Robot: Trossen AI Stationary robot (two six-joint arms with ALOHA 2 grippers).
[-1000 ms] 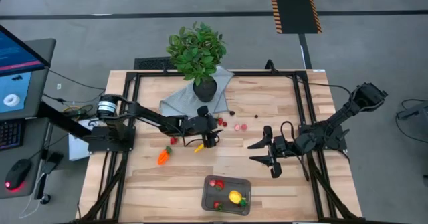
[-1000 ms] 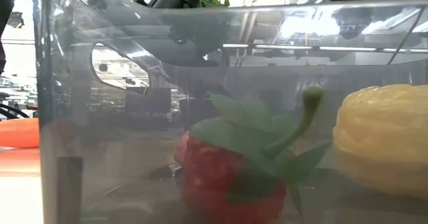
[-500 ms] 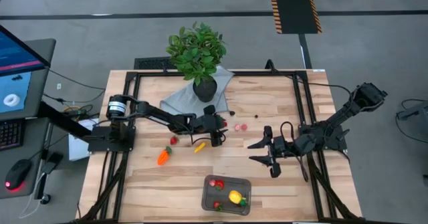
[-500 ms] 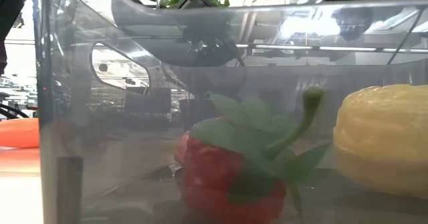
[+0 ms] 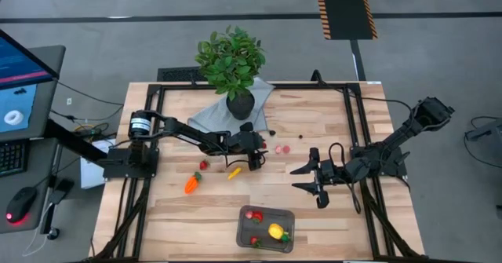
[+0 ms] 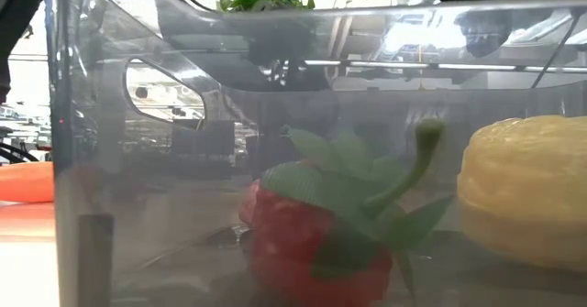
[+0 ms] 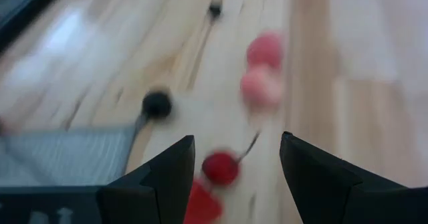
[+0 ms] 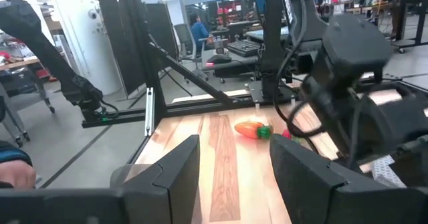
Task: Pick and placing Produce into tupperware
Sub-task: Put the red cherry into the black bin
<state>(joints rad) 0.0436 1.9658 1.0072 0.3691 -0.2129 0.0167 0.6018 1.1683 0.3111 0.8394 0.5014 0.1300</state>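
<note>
Left wrist view: left gripper [image 7: 234,158] stands open and empty, low over a red cherry [image 7: 219,168] lying between its fingers, mid-table just below the cloth [image 5: 210,114]. Pink berries [image 7: 262,85] lie just beyond. Step judged: picking the cherry. Centre the fingers on the fruit, not its stem; descend straight; close gently, since it may roll. Tub [image 5: 266,240] sits at the near edge, holding pineapple [image 5: 275,231] and strawberry [image 6: 316,243]. Right gripper [image 5: 311,178] waits open, right of centre.

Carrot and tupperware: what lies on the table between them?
In the high view, only bare wood lies between the carrot and the tupperware. The banana and a strawberry sit farther back, off that line.
</note>
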